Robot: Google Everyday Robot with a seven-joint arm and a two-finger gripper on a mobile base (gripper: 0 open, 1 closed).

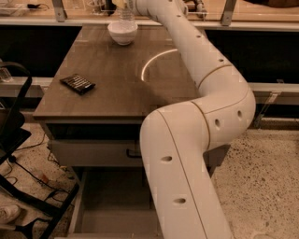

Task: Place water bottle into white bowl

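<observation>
The white bowl (122, 32) sits at the far end of the wooden table (112, 88), left of centre. The water bottle (126, 15) stands upright in or just over the bowl; only its clear ribbed lower part shows, and its cap and label are cut off by the top edge. My gripper (123, 3) is at the top edge of the view, right at the bottle's upper part, and mostly out of frame. My white arm (196, 116) reaches from the lower right up to it.
A dark flat packet (77, 83) lies near the table's left edge. A bright ring of light (156, 60) marks the tabletop beside my arm. An open drawer (112, 200) sticks out under the table. A black frame and cables (18, 154) stand at the left.
</observation>
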